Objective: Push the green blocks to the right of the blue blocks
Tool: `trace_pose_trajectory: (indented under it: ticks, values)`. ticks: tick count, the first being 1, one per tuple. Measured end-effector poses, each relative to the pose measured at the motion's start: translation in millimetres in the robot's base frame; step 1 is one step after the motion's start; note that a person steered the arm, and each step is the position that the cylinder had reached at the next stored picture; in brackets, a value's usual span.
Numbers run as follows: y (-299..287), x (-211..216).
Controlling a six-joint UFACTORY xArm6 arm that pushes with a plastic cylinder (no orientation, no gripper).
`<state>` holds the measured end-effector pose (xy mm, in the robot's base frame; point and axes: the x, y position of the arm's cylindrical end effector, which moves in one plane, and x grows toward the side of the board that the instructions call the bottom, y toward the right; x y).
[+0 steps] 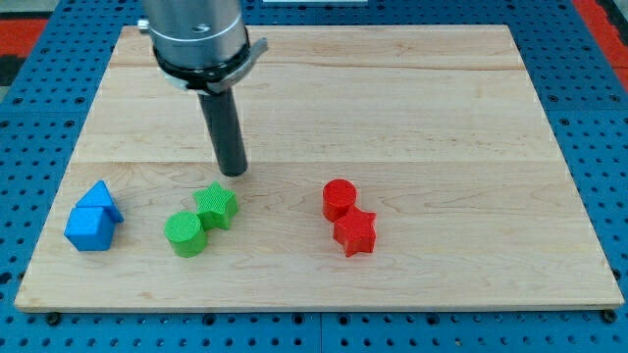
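My tip [233, 173] rests on the wooden board just above the green star block [216, 205], a small gap apart. A green cylinder [184, 233] touches the star at its lower left. Two blue blocks sit at the view's left: a blue triangular block [102, 197] and a blue cube [89, 227] touching it below. Both green blocks lie to the right of the blue ones.
A red cylinder [340, 199] and a red star [355, 233] touch each other right of centre. The wooden board [442, 118] lies on a blue perforated table [599, 118]. The arm's grey housing [196, 34] hangs over the board's top left.
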<state>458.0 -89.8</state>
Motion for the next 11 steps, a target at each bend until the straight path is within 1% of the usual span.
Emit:
trace_pose_trajectory:
  ticks: [2,5,6,8,9,10,11]
  values:
    - [2,31]
    - [20,48]
    - [5,48]
    - [-53,47]
    - [-61,47]
    - [-19,48]
    - [21,61]
